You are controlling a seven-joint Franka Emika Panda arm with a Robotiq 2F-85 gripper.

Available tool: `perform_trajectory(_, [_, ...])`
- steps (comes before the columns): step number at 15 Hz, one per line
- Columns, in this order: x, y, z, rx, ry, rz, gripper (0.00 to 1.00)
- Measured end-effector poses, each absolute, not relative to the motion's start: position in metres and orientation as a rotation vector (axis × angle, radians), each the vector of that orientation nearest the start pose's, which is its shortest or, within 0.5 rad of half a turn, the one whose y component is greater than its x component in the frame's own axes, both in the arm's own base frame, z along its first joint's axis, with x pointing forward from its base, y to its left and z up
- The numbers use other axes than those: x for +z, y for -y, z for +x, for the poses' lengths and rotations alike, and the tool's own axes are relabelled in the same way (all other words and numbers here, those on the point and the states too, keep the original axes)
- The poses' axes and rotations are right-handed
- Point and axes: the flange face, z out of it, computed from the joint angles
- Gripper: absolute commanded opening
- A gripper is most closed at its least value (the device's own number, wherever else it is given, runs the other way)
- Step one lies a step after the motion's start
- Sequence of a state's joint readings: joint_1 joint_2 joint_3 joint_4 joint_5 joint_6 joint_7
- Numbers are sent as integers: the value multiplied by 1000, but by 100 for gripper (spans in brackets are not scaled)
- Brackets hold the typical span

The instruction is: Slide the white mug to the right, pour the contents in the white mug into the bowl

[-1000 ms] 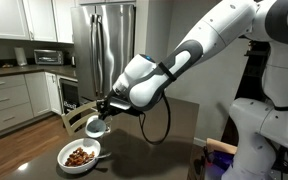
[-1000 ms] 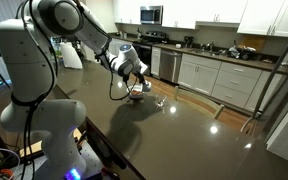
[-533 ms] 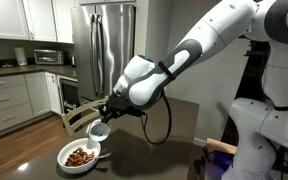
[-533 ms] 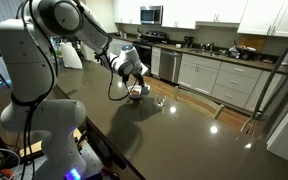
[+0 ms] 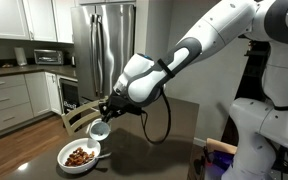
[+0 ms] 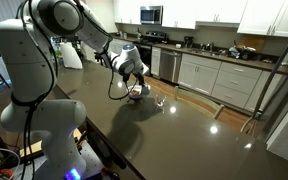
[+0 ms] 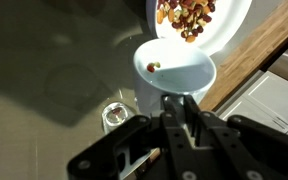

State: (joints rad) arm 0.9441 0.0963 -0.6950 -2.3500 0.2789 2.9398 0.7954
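Note:
The white mug (image 5: 99,129) hangs tilted above the bowl (image 5: 81,154), which holds brown food pieces near the table's edge. In the wrist view the mug (image 7: 174,70) shows its open mouth with one small red and green piece inside, and the bowl (image 7: 200,22) lies just beyond it. My gripper (image 7: 180,112) is shut on the mug's rim or handle side. In an exterior view the gripper (image 5: 106,110) holds the mug over the bowl's right rim. In an exterior view (image 6: 136,88) mug and bowl are tiny and mostly hidden by the arm.
A small clear glass (image 7: 114,116) stands on the dark table (image 5: 149,155) beside the mug. The wooden floor (image 7: 249,55) runs close behind the bowl. Kitchen cabinets and a steel fridge (image 5: 104,50) stand beyond.
The mug has tipped a little more toward the bowl over the last second; the arm has barely shifted.

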Motion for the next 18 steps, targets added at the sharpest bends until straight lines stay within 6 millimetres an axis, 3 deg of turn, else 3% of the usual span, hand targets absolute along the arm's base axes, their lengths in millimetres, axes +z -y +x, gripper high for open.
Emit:
perform_trajectory(1, [357, -120, 535, -590, -1060, -2555, 15])
perform_trajectory(2, [357, -120, 535, -590, -1060, -2555, 7])
perform_trajectory(8, [350, -118, 533, -528, -1083, -2580, 7])
perform_trajectory(16, [351, -96, 535, -284, -1211, -2509, 7])
perform_trajectory(17, [353, -93, 536, -264, -1224, -2493, 15])
perform_trajectory(18, [354, -89, 538, -264, -1233, -2484, 15])
